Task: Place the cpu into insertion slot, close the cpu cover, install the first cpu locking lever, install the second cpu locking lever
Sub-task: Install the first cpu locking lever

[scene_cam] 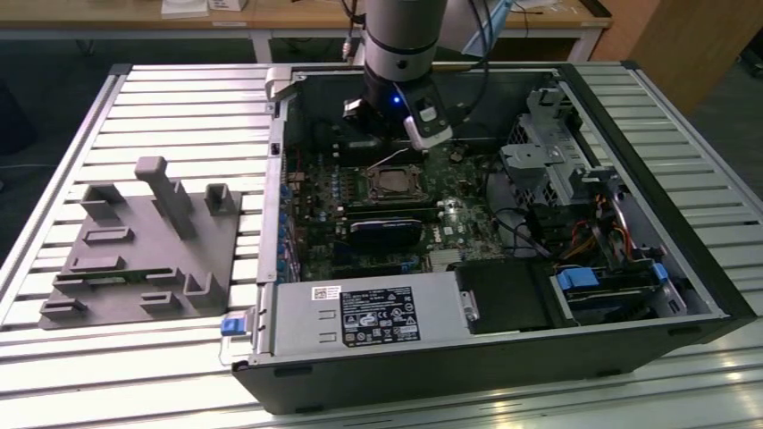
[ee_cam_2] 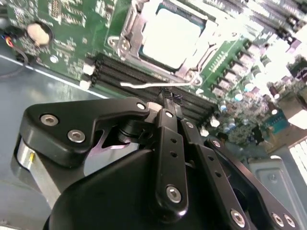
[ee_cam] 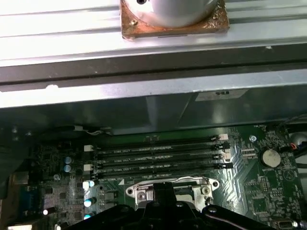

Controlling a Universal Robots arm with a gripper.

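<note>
The cpu [ee_cam_2: 170, 38] lies flat in the insertion slot [scene_cam: 391, 184] of the green motherboard, its pale silver face up. The cpu cover [ee_cam_2: 130, 26], a silver frame, sits closed around it. A thin silver locking lever [ee_cam_2: 153, 85] slants up from the socket's edge beside the memory slots. My gripper [ee_cam_2: 168, 98] hangs over that edge with its black fingers drawn together, tips right at the lever; I cannot tell whether they touch it. In the exterior view the gripper [scene_cam: 388, 150] is just behind the socket. In the first wrist view the gripper [ee_cam: 163, 190] covers part of the socket.
Long black memory slots [ee_cam: 158, 155] lie between the socket and the case wall. A coin battery [ee_cam: 269, 156] sits on the board. A black card [scene_cam: 384, 234], the power supply [scene_cam: 370, 313] and a drive cage [scene_cam: 549, 152] crowd the case. A grey fixture [scene_cam: 143, 241] stands at the exterior view's left.
</note>
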